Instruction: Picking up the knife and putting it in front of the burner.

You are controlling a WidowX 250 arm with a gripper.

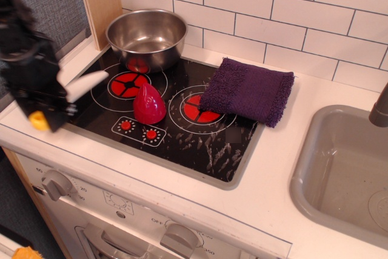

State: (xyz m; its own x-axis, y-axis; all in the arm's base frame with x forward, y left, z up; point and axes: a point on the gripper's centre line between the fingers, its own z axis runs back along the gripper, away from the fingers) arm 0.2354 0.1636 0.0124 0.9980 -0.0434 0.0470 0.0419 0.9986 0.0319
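Knife carried at the cooktop's front-left corner

The gripper (42, 104) is clenched on the knife (71, 94), handle end low toward the counter edge, cream blade angling toward the burner (127, 84). It looks light, stiff, smooth plastic, so it may pivot; the rounded yellow handle is the sensible grip. Beyond stand the red teardrop toy (148, 104), the purple cloth (248, 91) and the steel pot (147, 36).

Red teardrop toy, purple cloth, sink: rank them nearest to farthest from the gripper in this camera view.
From the gripper at the far left:
1. Red teardrop toy, on the cooktop between the burners.
2. Purple cloth, at the cooktop's right back corner.
3. Sink, far right.
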